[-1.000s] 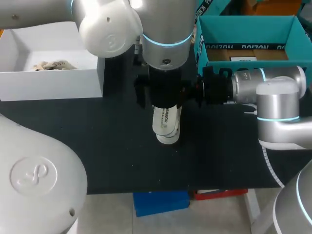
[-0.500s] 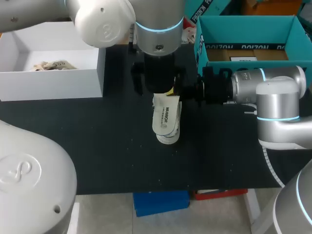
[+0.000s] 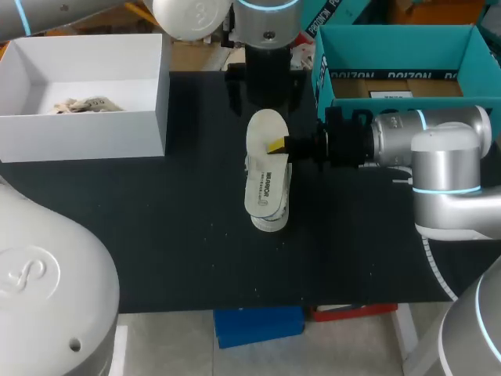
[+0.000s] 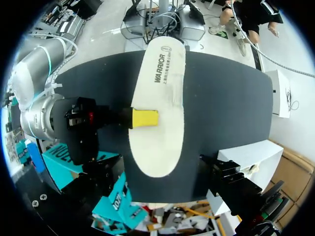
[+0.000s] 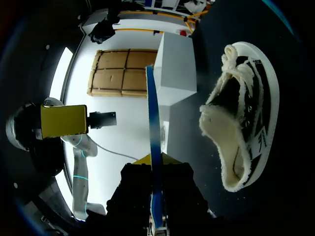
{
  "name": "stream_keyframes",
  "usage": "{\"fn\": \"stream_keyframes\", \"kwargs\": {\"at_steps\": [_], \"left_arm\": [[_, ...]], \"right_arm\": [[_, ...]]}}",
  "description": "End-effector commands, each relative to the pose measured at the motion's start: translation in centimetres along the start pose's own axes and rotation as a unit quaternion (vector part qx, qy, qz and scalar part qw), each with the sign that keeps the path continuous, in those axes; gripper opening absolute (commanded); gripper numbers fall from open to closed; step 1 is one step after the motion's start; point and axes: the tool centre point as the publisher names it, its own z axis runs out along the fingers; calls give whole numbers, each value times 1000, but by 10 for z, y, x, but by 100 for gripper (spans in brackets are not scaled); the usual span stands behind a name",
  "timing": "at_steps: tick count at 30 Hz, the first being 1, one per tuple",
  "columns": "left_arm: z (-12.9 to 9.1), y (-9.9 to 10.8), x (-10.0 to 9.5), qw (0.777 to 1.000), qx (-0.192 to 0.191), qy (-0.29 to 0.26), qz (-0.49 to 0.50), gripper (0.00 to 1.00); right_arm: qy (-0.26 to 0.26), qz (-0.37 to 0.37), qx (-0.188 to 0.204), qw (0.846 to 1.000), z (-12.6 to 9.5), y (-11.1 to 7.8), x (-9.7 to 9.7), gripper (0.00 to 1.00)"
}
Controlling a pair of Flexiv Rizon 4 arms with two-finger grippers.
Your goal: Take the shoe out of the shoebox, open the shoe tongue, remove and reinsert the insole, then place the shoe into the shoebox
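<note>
My right gripper is shut on the long edge of a white insole and holds it level over the middle of the black table. The black-and-white shoe lies under it, mostly hidden in the head view. The right wrist view has the insole edge-on between the yellow tips of my right gripper, with the shoe on the mat beside it, laces loose. My left gripper hangs open above the insole, its black fingers wide apart and holding nothing.
An open white box with crumpled paper inside stands at the far left. An open teal box stands at the far right, just behind my right arm. The near third of the black mat is bare.
My left arm has pulled back toward the table's far edge, uncovering the insole. My right gripper has stayed in place, shut on the insole.
</note>
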Motion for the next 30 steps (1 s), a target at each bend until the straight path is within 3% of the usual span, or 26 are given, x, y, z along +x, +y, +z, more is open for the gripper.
{"fn": "stream_keyframes", "kwargs": {"at_steps": [1, 6, 12, 30], "left_arm": [[14, 20, -7, 1000, 14, -6, 2, 100], [18, 30, -3, 1000, 23, -6, -9, 100], [17, 22, 0, 1000, 24, 0, -12, 100], [-8, -71, 7, 1000, 15, 8, -9, 100]], "right_arm": [[-1, 0, -2, 1000, 1, -1, 0, 0], [-1, 0, -2, 1000, 1, -1, 0, 0], [-1, 0, -2, 1000, 1, -1, 0, 0], [-1, 0, -2, 1000, 1, -1, 0, 0]]}}
